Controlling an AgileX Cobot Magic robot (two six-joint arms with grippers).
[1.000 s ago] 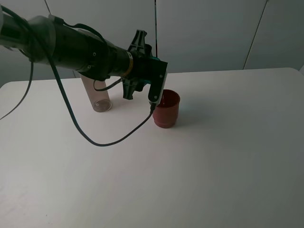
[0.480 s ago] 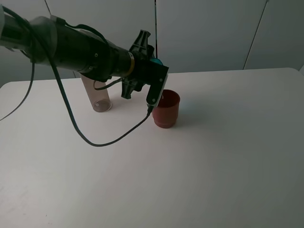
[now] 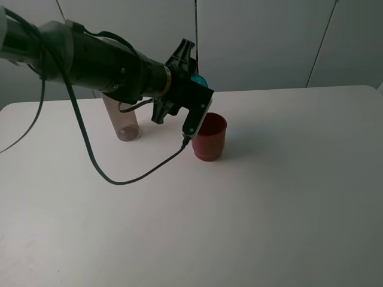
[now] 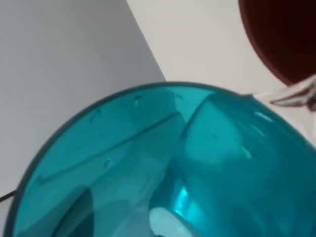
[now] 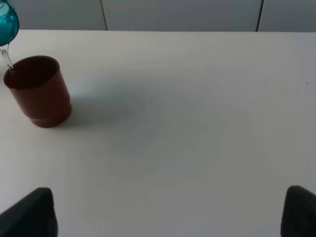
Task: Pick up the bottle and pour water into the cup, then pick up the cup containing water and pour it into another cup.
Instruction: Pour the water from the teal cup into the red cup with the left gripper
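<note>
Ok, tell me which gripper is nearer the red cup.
Left. The left gripper tips the teal cup just above the red cup; the right gripper hangs well away across bare table.

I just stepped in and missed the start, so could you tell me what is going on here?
The left arm is holding the teal cup tipped over the red cup, and a thin stream of water is running from one into the other. The bottle stands on the table behind the arm. The right arm is idle, its fingers spread apart over bare table.
</note>
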